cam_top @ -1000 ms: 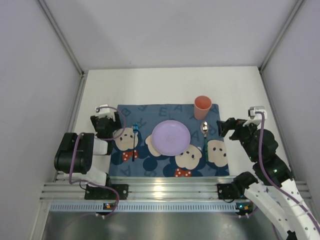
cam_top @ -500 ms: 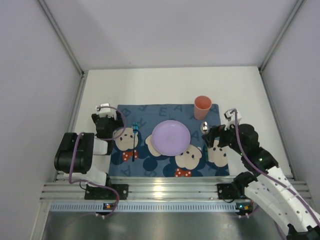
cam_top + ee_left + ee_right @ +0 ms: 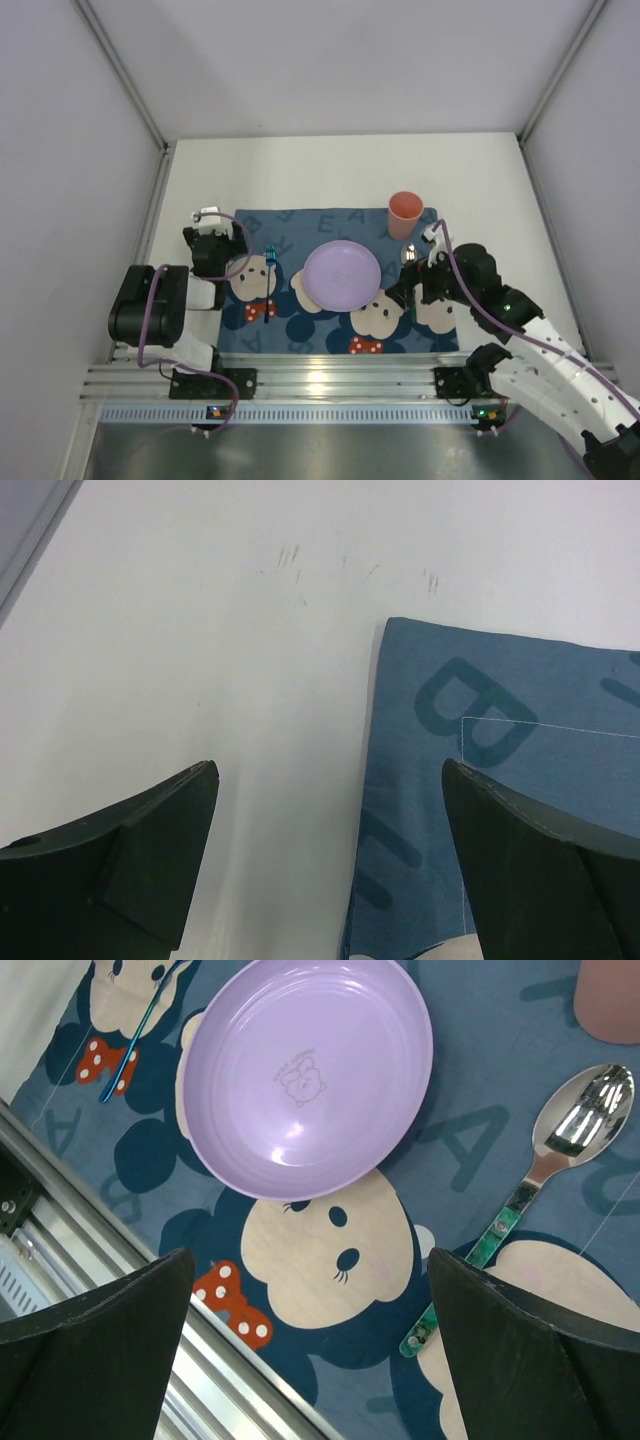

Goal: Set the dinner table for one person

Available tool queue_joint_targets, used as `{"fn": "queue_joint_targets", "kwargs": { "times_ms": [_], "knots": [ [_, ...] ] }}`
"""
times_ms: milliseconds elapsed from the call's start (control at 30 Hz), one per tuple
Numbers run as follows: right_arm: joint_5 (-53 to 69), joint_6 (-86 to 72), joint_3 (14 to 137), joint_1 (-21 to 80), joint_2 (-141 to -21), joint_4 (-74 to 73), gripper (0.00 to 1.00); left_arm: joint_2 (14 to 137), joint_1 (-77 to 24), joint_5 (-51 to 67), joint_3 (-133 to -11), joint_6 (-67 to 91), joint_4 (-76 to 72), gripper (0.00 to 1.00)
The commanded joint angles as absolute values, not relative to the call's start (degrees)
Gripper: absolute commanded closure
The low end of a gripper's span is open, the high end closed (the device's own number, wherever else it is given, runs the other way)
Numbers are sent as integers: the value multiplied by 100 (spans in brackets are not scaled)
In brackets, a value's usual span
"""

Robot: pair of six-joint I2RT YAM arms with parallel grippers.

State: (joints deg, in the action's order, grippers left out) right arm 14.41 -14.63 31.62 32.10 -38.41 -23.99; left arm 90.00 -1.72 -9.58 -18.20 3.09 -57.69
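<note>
Spreading across the whole work area, the dinner table (image 3: 330,170) is seen from above as a plain white top, enclosed by pale walls on three sides and bounded at the near edge by a metal rail (image 3: 330,372) where both arms are mounted. A dark blue mat (image 3: 300,222) printed with cartoon faces and letters is laid flat on the near half of the table. A lilac plate (image 3: 342,275) is placed right way up near the middle of the mat. A salmon cup (image 3: 405,214) is set upright at the far right corner of the mat, apart from the plate. A spoon (image 3: 540,1165) with a green patterned handle is laid to the right of the plate, bowl upward and pointed toward the cup. A slim blue utensil (image 3: 268,282), too small to be told as fork or knife, is laid to the left of the plate, a little apart from it. The left gripper (image 3: 330,770) is held low over the far left corner of the mat, its fingers (image 3: 150,830) spread wide with nothing between them; the mat edge and bare table are seen in the gap. The right gripper (image 3: 311,1255) is held above the right part of the mat, over the spoon handle in the overhead view, its fingers (image 3: 520,1350) likewise wide apart and nothing gripped
</note>
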Motion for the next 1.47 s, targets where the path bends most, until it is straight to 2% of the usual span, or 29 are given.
{"fn": "queue_joint_targets", "kwargs": {
  "times_ms": [0, 600, 833, 1000, 1433],
  "knots": [
    [1143, -1494, 3252, 3331, -3674, -2206, 0, 8974, -167, -844, -1784, 369, -6275, 2],
    [361, -1643, 3234, 3419, -3384, -2267, 0, 8974, -167, -844, -1784, 369, -6275, 1],
    [-675, -1907, 3515, 3428, -3559, -2628, 0, 8982, -167, -852, -1784, 369, -6284, 2],
    [-957, -1951, 3603, 3428, -3621, -2646, 0, 8982, -167, -844, -1784, 369, -6284, 1],
    [-1774, -2250, 4798, 3428, -4271, -3111, 0, 8982, -167, -844, -1784, 369, -6293, 2]
  ]
}}
